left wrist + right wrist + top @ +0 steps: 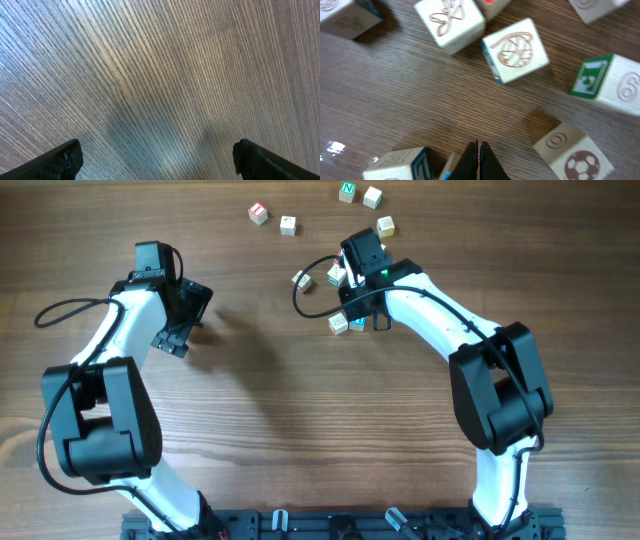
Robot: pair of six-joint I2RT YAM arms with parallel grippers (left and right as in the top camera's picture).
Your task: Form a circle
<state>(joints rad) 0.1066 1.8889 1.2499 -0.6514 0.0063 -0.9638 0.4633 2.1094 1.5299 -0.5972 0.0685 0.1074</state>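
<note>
No circle is formed; its pieces, small pale wooden cubes, lie scattered at the back of the table. Overhead, a red-faced cube (259, 213), a green-faced cube (347, 191) and a plain one (385, 226) lie far back. My right gripper (352, 280) (479, 150) is shut on nothing, low among the cubes. In the right wrist view a ball-picture cube (515, 50) and a butterfly cube (450, 22) lie ahead of it. A blue-lettered cube (400, 165) sits at its left and a football cube (572, 152) at its right. My left gripper (192, 322) (157, 152) hangs open over bare wood.
Two more cubes (339, 323) lie just under the right forearm, and one cube (301, 278) lies left of the right wrist beside its black cable. A green-faced cube (607, 82) sits at the right in the right wrist view. The wooden table (320, 410) spreads between the arms.
</note>
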